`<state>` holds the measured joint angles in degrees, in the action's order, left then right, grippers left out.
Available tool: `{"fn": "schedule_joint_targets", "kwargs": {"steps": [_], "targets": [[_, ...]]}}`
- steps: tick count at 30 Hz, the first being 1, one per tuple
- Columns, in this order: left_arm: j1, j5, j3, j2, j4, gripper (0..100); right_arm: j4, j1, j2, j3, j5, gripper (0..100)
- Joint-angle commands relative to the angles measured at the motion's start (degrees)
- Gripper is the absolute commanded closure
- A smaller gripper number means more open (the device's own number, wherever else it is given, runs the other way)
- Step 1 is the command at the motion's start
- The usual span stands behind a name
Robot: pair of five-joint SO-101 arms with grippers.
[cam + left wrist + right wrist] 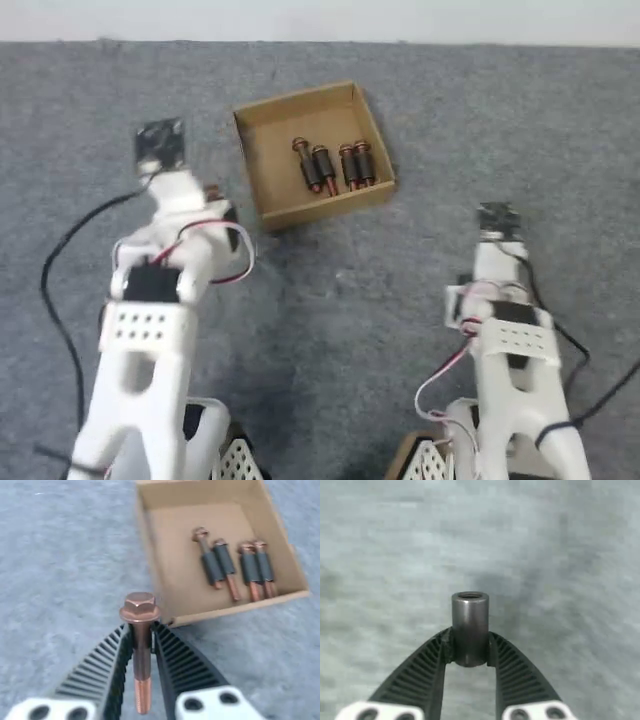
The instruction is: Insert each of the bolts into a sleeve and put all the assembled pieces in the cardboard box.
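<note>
My left gripper point(141, 635) is shut on a copper bolt point(141, 645), clamped by the shank with its hex head above the fingertips. It hovers over the carpet just left of the cardboard box point(150, 555). In the box lie several bolts point(235, 565) fitted in dark sleeves. My right gripper point(470, 647) is shut on a dark metal sleeve point(470, 625), held upright with its open bore showing. From above, the left arm point(175, 215) stands by the box point(262, 205) and the right arm point(497, 250) lower right of it.
Grey carpet point(360, 300) covers the table. Black cables trail from both arms, one looping at the left point(60, 300). A pale wall strip runs along the far edge.
</note>
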<state>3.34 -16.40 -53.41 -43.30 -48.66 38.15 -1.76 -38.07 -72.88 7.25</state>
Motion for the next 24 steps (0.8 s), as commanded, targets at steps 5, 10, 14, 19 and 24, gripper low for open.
{"fn": "schedule_joint_targets", "kwargs": {"steps": [5, 10, 14, 19, 24], "targets": [[8.1, -0.9, -13.2, -14.9, 9.8, 99, -1.5, 18.2, -2.6, 7.9, -8.6, 99.2], [8.3, -0.9, -14.3, -15.0, 9.9, 99, -3.6, 30.0, -2.6, 9.7, -8.6, 99.2], [8.3, -0.9, -14.3, -15.0, 9.9, 99, -12.8, 34.5, -1.9, 9.3, -8.8, 99.2], [8.3, -0.9, -14.3, -15.0, 9.9, 99, -31.8, 34.9, -1.9, 5.2, -8.7, 99.2], [8.3, -0.9, -14.3, -15.0, 9.9, 99, -54.5, 34.9, -1.9, -2.7, -8.8, 99.2]]}}
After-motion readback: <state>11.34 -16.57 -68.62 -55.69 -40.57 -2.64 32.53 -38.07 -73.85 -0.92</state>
